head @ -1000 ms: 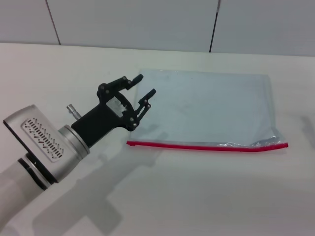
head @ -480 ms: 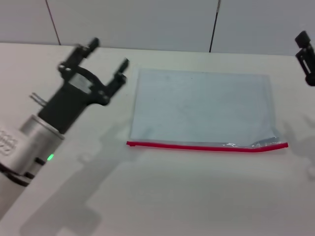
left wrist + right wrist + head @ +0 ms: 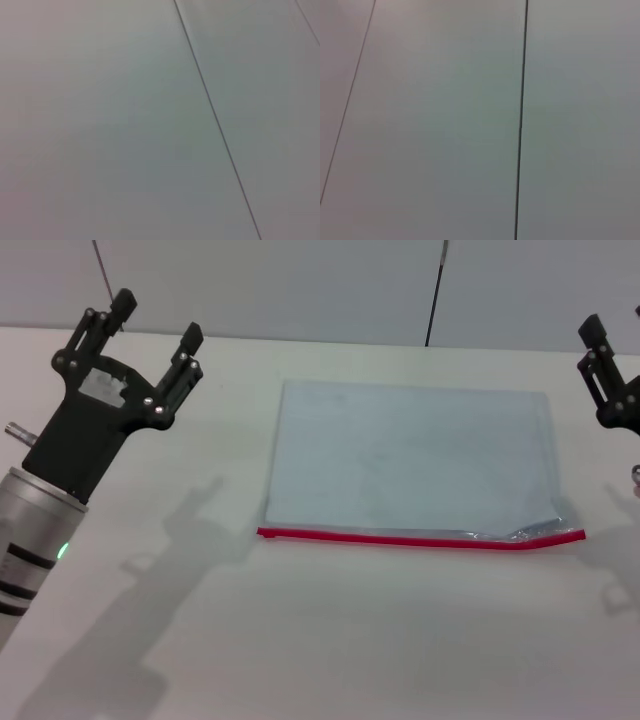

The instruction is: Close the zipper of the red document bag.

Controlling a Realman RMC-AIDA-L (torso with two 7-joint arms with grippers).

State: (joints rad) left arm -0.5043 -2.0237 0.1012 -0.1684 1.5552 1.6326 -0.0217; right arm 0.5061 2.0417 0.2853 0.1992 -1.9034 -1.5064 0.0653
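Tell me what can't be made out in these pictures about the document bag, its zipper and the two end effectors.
- Zipper slider: head view, too small to find on the red strip, which buckles near its right end.
- Red document bag: absent from both wrist views, which show only wall panels.
- Right end effector: head view, cut off by the right edge; finger state unclear.
- Left end effector: open, raised left of the bag.

Bag flat at the middle of my table, a gripper off each side

I see the red document bag [image 3: 410, 460] on the table [image 3: 330, 640], its zipper [image 3: 420, 539] along the near edge; left gripper [image 3: 157, 325] well left, right gripper [image 3: 600, 360] at far right
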